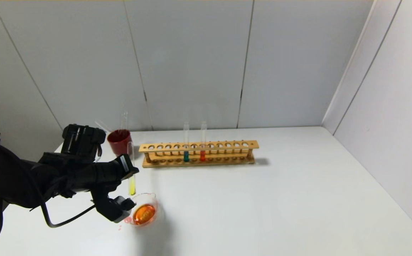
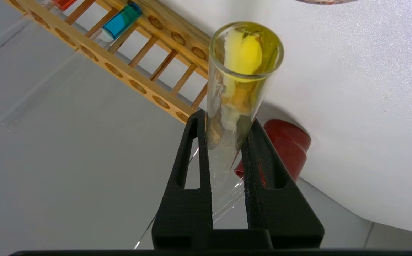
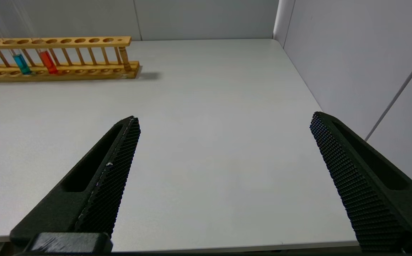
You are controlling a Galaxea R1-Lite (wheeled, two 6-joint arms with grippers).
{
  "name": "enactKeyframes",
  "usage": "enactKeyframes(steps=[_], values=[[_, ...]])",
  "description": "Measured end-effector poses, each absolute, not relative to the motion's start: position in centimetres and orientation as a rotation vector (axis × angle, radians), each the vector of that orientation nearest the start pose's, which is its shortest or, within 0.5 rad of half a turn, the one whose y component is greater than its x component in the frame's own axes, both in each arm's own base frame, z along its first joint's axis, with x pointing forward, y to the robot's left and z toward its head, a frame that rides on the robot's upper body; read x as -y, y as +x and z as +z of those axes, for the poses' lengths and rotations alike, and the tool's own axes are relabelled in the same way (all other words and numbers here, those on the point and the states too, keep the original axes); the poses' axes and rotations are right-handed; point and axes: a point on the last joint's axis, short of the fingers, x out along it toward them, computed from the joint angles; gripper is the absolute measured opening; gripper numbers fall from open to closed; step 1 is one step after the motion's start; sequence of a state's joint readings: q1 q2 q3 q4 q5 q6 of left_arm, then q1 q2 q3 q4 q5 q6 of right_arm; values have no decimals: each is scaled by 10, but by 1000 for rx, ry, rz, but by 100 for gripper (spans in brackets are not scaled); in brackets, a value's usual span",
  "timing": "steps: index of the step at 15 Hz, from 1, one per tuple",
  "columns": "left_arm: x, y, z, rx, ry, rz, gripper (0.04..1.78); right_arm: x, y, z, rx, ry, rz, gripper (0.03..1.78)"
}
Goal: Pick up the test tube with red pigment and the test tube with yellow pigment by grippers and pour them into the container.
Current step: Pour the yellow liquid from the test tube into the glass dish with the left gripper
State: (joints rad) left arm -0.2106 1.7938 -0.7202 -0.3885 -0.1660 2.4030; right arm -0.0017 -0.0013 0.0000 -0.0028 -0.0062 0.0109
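Left gripper (image 2: 227, 122) fingers clamp the yellow tube (image 1: 131, 177) upright, its base just above the beaker (image 1: 144, 212) beside them. Right gripper (image 3: 223, 124) fingers spread wide, nothing between; red tube (image 1: 202, 145) in the rack (image 1: 227, 151).

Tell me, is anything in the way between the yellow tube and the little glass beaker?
Nothing visible. The left gripper holds the yellow tube upright right beside the beaker, which already holds orange liquid.

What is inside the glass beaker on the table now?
The container holds a shallow pool of orange liquid. The left gripper covers part of its rim, holding the test tube with yellow pigment upright above it.
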Motion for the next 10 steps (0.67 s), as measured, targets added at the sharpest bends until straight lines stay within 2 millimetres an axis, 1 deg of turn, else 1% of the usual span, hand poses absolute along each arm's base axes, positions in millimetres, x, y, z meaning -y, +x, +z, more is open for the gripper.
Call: enactKeyframes(steps=[10], values=[[66, 289, 115, 153, 2313, -946, 30, 0, -23, 76, 4, 11, -7, 175]])
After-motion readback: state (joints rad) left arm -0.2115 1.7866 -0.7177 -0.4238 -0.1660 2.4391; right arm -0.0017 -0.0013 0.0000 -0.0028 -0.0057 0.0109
